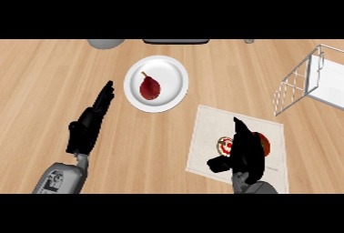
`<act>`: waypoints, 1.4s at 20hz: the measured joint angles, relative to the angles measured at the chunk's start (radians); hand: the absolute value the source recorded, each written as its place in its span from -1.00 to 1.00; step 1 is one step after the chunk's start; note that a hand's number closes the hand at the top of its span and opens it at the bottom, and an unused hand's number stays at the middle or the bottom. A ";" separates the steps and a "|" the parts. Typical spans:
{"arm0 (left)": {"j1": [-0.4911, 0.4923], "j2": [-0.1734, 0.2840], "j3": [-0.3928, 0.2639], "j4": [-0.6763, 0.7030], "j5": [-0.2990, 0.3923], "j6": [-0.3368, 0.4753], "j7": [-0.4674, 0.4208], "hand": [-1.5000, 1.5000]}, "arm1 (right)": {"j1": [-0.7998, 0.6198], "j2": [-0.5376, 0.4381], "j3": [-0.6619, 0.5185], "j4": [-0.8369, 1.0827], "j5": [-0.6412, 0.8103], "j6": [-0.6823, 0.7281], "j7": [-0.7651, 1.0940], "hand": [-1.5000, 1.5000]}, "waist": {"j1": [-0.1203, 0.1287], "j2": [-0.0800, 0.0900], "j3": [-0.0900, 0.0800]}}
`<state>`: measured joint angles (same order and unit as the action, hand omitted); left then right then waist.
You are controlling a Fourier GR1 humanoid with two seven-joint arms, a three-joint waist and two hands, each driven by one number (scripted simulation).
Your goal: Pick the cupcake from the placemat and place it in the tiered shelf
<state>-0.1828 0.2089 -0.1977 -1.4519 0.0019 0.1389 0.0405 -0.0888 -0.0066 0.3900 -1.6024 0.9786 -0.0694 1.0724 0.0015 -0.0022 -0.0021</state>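
Note:
The cupcake, with white and red swirled icing, sits on the pale placemat at the lower right. My right hand lies just right of it and leaves most of it in view, fingers stretched past it and the thumb out toward the left. A dark red round patch shows just right of the hand. The white wire tiered shelf stands at the right edge, well beyond the hand. My left hand rests open at the left, fingers straight, holding nothing.
A white plate carrying a dark red pear-shaped fruit lies at centre. At the top edge are a grey round object, a dark object and a small grey thing.

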 measured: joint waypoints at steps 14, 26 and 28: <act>0.006 -0.025 0.061 -0.016 -0.031 -0.058 0.013 0.00 | 0.028 -0.008 0.017 -0.001 0.094 0.005 -0.057 1.00 | 0.000 -0.005 -0.004; 0.022 -0.059 0.084 -0.014 -0.070 -0.079 -0.006 0.00 | -0.074 0.001 -0.068 -0.074 0.044 -0.045 -0.106 1.00 | 0.000 0.001 0.002; 0.025 -0.067 0.084 -0.001 -0.075 -0.072 -0.017 0.00 | -0.082 0.002 -0.056 -0.137 0.048 -0.090 -0.099 1.00 | -0.004 0.000 0.002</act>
<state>-0.1579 0.1424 -0.1138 -1.4532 -0.0735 0.0673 0.0232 -0.1707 -0.0042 0.3341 -1.7394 1.0268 -0.1592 0.9732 -0.0022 -0.0022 -0.0002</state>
